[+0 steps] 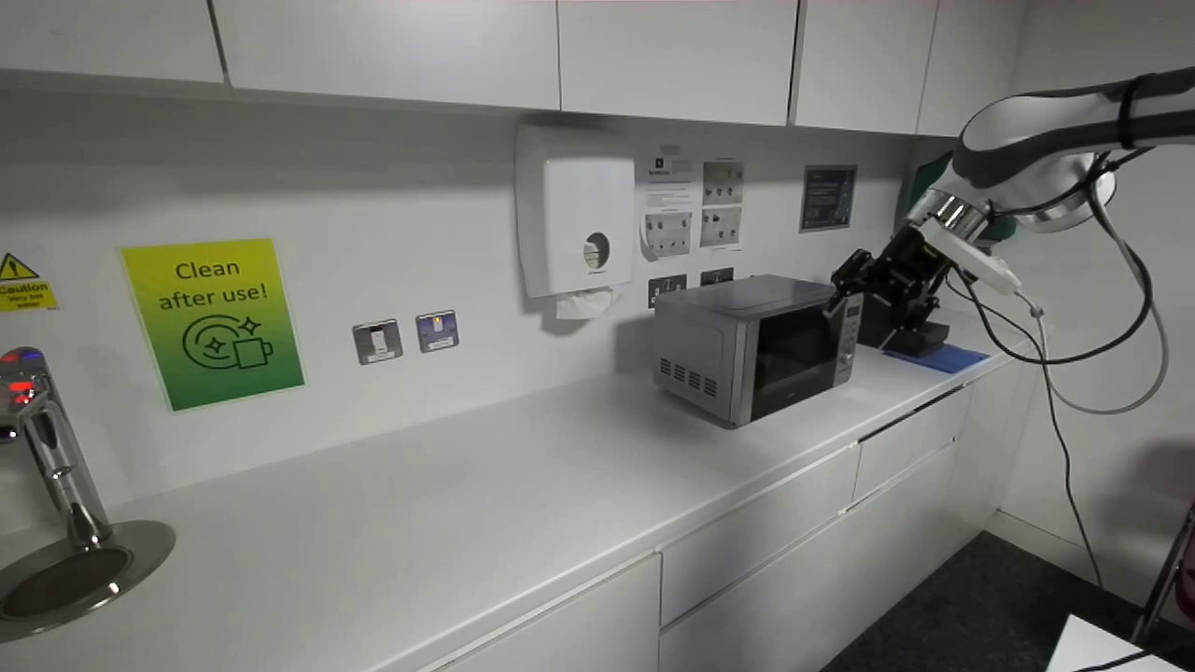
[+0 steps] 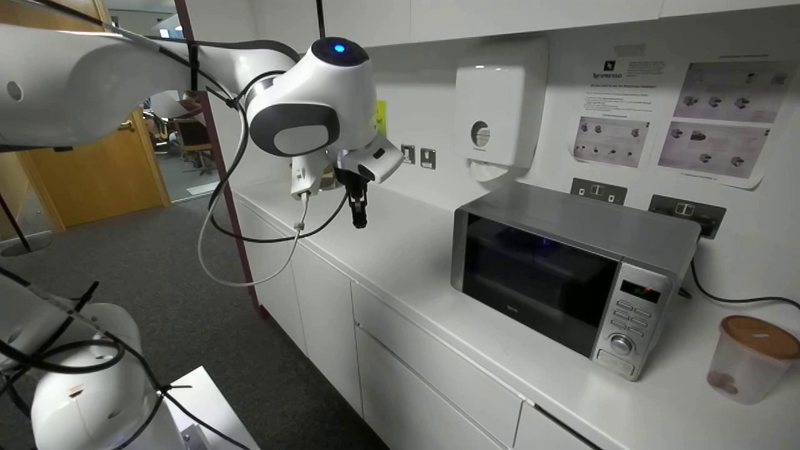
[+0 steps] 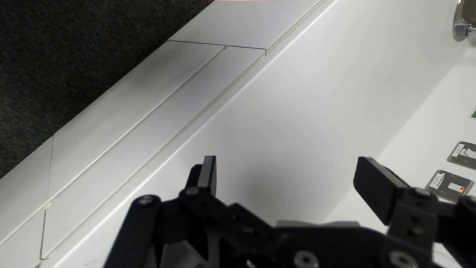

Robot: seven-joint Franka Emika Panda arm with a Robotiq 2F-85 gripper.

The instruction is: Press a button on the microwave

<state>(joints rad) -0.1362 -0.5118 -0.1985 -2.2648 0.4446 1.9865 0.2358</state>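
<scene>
Your gripper (image 3: 285, 175) is released: in the wrist view you see its fingers (image 3: 209, 173) spread wide, with the white counter (image 3: 290, 111) showing in the gap. The microwave (image 2: 565, 284) stands on that counter, with the wall (image 2: 428, 94) behind it. In an exterior view you have its dark door window (image 2: 531, 281) on the left and its control strip (image 2: 653, 312) on the right, with a lit display (image 2: 640, 291), rows of small buttons (image 2: 630, 317) and a round knob (image 2: 621, 345). Your gripper hangs there well to the left of the microwave, tips angled downward and apart from it. A clear tub (image 2: 744, 369) with a brown lid (image 2: 762, 337) stands on the counter to the right. In an exterior view the tap (image 1: 61, 457) and round sink (image 1: 149, 551) lie near left, the microwave sits farther off to the right, and your arm (image 1: 1018, 140) reaches in from the right edge, its gripper overlapping the microwave's upper right corner from that angle. A white dispenser box (image 1: 574, 205) hangs on the wall left of the microwave.
</scene>
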